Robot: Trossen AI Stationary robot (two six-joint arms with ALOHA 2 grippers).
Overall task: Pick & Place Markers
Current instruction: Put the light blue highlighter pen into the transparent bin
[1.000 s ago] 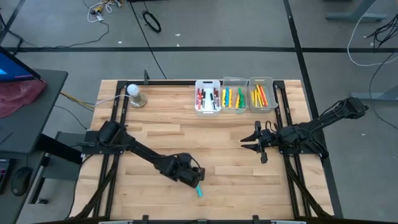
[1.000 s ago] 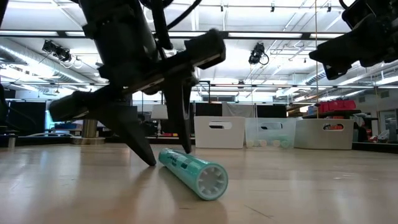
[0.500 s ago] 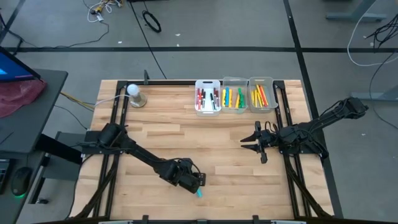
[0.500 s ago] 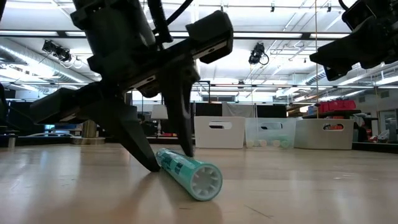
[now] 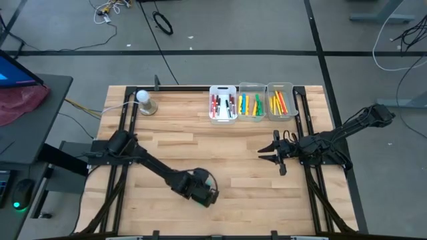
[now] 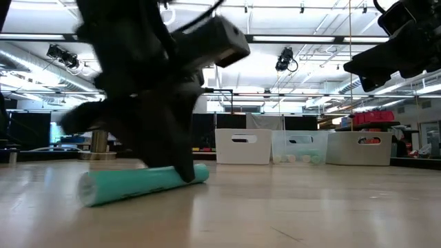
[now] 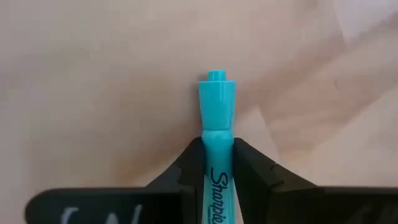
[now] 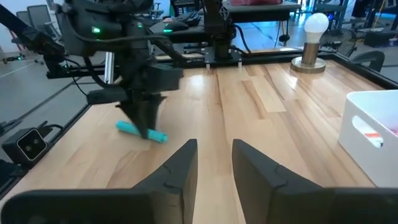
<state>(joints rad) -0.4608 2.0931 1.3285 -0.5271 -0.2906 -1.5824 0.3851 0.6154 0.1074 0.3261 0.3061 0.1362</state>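
High view: the left gripper (image 5: 204, 194) sat low on the light wooden table (image 5: 173, 143), at about seven o'clock from its centre, directly over the thin cyan plastic marker (image 5: 211, 181), of which only a sliver showed at the gripper's one-o'clock side. The right gripper (image 5: 263, 151) waited well apart, at about three o'clock of centre, so the left arm was plainly the nearer. Three small rectangular plastic bins (image 5: 252, 101) of sorted pens stood at twelve o'clock.

Low view: the cyan marker (image 6: 141, 183) lay flat on the wood with the left gripper (image 6: 172, 162) pressed down across its barrel, long axis running crosswise.

Left wrist view: the dark fingers (image 7: 186, 167) pinched the marker (image 7: 217, 124) narrowly from both sides, its long axis running straight out between them, cap end pointing away. The grip looked seated, so a straight lift seemed to be what the next move needed.

Right wrist view: the right gripper (image 8: 214, 165) hung narrowly parted and empty, with the marker (image 8: 140, 131) far across the table.
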